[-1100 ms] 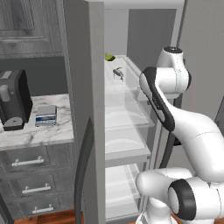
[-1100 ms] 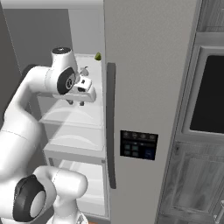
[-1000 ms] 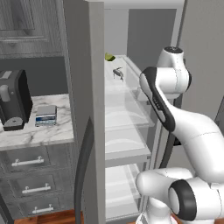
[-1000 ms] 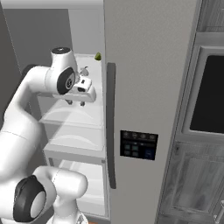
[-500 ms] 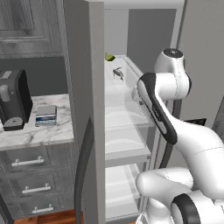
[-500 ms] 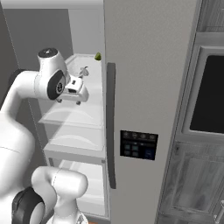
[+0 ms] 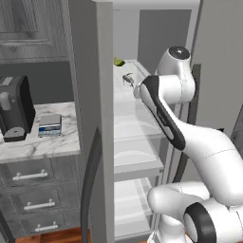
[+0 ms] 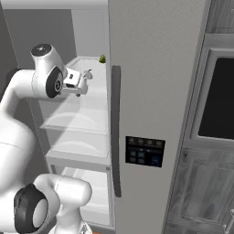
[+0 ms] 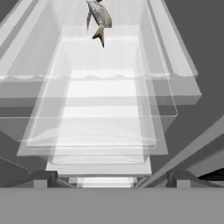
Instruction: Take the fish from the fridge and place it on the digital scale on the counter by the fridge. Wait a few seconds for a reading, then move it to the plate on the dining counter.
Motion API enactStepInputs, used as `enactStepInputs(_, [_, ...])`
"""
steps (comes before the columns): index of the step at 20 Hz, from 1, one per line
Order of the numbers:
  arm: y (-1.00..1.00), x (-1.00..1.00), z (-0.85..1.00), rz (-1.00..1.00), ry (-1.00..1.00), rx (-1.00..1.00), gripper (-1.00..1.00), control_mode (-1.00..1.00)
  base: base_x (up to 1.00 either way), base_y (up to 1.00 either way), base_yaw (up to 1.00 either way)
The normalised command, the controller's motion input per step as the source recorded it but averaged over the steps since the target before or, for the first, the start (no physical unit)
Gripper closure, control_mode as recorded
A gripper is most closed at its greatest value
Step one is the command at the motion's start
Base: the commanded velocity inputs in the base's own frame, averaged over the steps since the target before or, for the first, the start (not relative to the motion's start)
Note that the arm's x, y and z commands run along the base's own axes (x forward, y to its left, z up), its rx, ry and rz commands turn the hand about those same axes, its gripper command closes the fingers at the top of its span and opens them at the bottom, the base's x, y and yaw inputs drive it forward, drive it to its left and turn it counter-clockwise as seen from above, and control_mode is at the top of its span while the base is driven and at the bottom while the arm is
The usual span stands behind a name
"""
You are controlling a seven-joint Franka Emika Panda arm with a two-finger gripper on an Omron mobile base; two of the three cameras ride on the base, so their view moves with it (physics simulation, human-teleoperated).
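Note:
The fridge (image 7: 89, 71) stands open with its white interior and clear glass shelves (image 9: 109, 109) showing. On the top shelf lies the small dark grey fish (image 7: 127, 79), also visible as the fish (image 8: 87, 73) and at the top of the hand view as the fish (image 9: 99, 17). My gripper (image 8: 82, 85) reaches inside the fridge at top-shelf height, just short of the fish, not touching it. Its fingertips (image 9: 43, 177) stand wide apart, open and empty. The digital scale (image 7: 50, 125) sits on the marble counter (image 7: 52, 142) left of the fridge. The plate and dining counter are out of view.
A yellow-green fruit (image 7: 118, 61) lies behind the fish at the back of the top shelf. A black coffee machine (image 7: 14, 111) stands left of the scale. The fridge's right door (image 8: 151, 91) with its dark handle (image 8: 115, 132) flanks my arm; grey drawers (image 7: 31, 175) sit under the counter.
My arm has swung deeper into the fridge at top-shelf height, bringing the hand closer to the fish. The fish and scale have not moved.

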Motion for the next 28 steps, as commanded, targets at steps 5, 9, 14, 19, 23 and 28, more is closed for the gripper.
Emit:
enactStepInputs(5, [0.08, 0.81, 0.52, 0.0, 0.0, 0.0, -1.0, -1.0, 0.0, 0.0, 0.0])
enactStepInputs(9, [0.02, 0.86, 0.25, 0.0, 0.0, 0.0, -1.0, -1.0, 0.0, 0.0, 0.0])
enactStepInputs(14, [0.01, 0.85, -0.07, 0.0, 0.0, 0.0, -1.0, -1.0, 0.0, 0.0, 0.0])
enactStepInputs(19, [0.0, 0.76, -0.34, 0.0, 0.0, -0.02, -1.0, -1.0, 0.0, 0.0, 0.0])
enactStepInputs(23, [0.0, 0.71, -0.33, 0.0, 0.0, -0.02, -1.0, -1.0, 0.0, 0.0, 0.0])
enactStepInputs(28, [0.0, 0.67, -0.37, 0.0, 0.03, -0.01, -1.0, -1.0, 0.0, 0.0, 0.0])
